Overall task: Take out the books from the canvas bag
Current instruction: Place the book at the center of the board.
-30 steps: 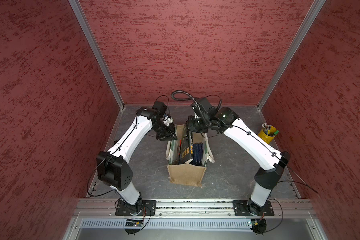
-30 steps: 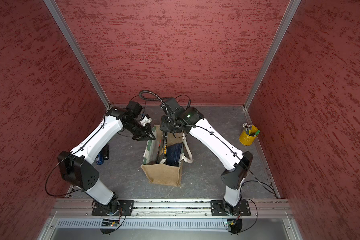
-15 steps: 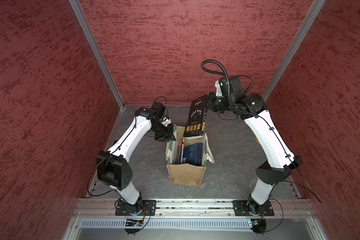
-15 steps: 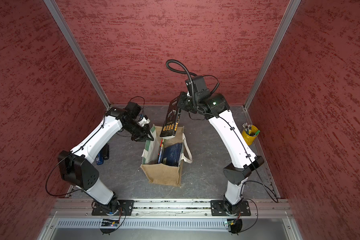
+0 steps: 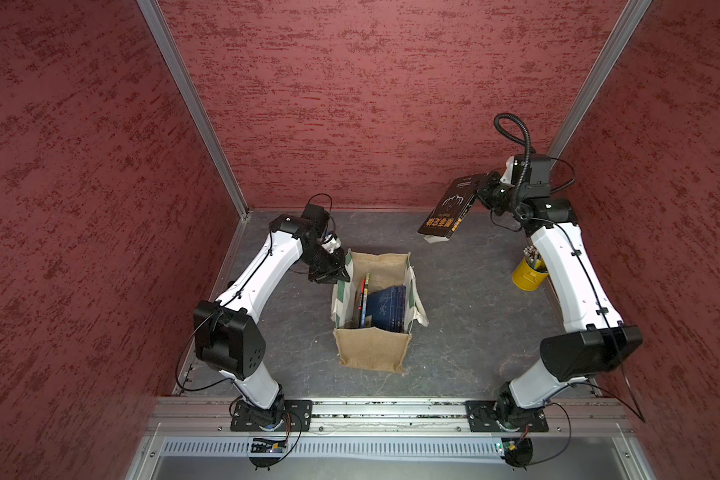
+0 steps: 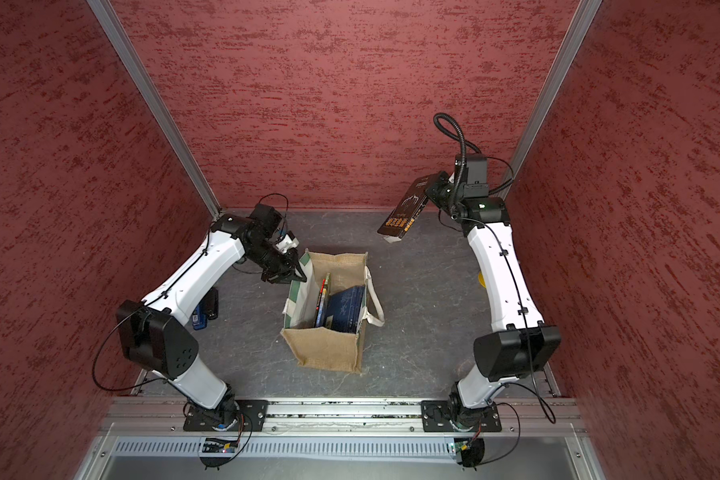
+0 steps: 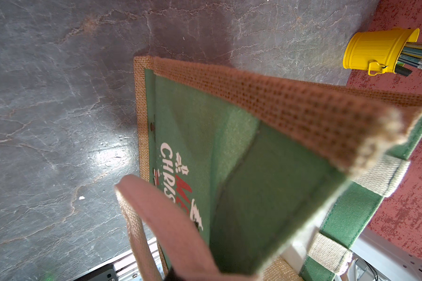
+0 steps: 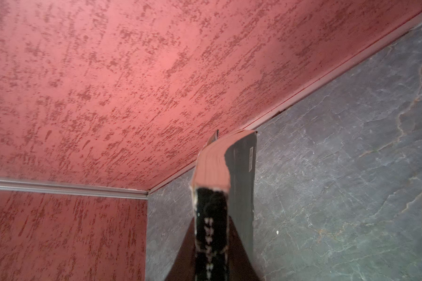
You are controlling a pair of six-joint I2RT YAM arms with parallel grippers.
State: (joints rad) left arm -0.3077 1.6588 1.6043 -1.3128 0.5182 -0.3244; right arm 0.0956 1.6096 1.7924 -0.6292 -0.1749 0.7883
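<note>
Top views: R gripper (image 5: 481, 190), jaws narrow and clamped on black book (image 5: 447, 210), has swung it clear of canvas bag (image 5: 371, 347) twd far-right corner, other books (image 5: 385, 307) still inside, L gripper (image 5: 338, 272) at bag's rim; L wrist: strap (image 7: 156, 206) runs into jaws, seems pinched; R wrist: book over bare table (image 8: 327, 170), so 1st book's out, set-down next.

Two-arm unit. Left arm (image 5: 262, 270) and right arm (image 5: 574, 286): white moulded link shells, black joint housings. The elbow housing (image 5: 229, 340) is blocky, with a cluster of small holes. Left gripper (image 5: 341, 272) and right gripper (image 5: 476, 194): black; a small white block (image 5: 331, 242) sits at the left wrist. Thin black cable (image 5: 588, 286) is clipped along each shell. A black corrugated hose (image 5: 528, 145) is at the right wrist. Black screwed base plates (image 5: 300, 415) sit on an aluminium rail (image 5: 387, 409), with a small lit circuit board (image 5: 267, 448) below each.
</note>
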